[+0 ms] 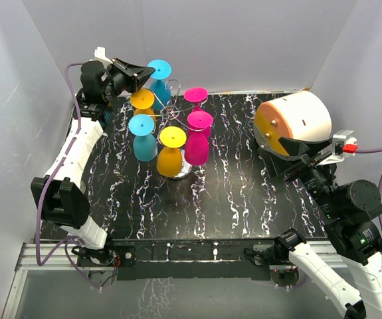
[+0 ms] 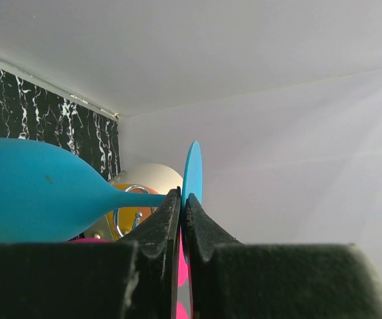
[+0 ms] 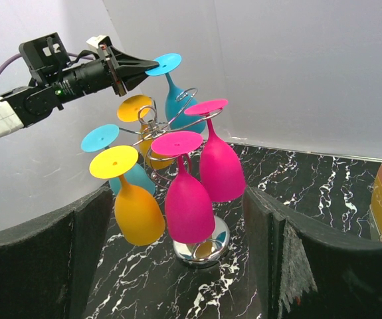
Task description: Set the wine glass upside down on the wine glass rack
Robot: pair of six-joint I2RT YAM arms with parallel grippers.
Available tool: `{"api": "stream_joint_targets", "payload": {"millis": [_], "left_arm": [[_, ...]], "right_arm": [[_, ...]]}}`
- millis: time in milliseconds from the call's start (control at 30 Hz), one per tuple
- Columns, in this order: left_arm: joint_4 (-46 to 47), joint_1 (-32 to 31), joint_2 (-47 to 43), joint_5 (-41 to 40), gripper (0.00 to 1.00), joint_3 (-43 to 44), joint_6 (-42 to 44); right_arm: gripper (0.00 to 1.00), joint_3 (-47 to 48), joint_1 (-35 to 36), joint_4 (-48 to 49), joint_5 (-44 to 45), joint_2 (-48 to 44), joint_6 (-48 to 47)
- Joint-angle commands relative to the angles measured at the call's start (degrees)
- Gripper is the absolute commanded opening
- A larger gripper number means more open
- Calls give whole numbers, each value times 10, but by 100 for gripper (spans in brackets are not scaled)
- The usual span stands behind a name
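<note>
Evidently our left jaws are clamped on the foot of the blue wine glass, at its rim; it is held bowl-down, near upright, beside a rear scroll of the wine glass rack, which carries five other glasses. Our right jaws stand apart, well away.

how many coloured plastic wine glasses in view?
6. Hanging upside down on the silver wire rack: front pink plastic glass, rear pink glass, front yellow glass, rear yellow glass, left blue glass. Sixth, rear blue glass: foot gripped by the left tool. None obviously hidden.
</note>
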Motion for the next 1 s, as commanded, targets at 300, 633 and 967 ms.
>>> {"api": "stream_joint_targets", "payload": {"millis": [300, 633, 967], "left_arm": [[2, -9, -31, 10, 0, -23, 3], [-39, -19, -49, 8, 0, -27, 39], [-46, -24, -60, 15, 0, -34, 46]], "right_arm": [[77, 8, -1, 25, 10, -2, 4], [77, 3, -1, 24, 13, -3, 5], [77, 1, -1, 23, 16, -4, 5]]}}
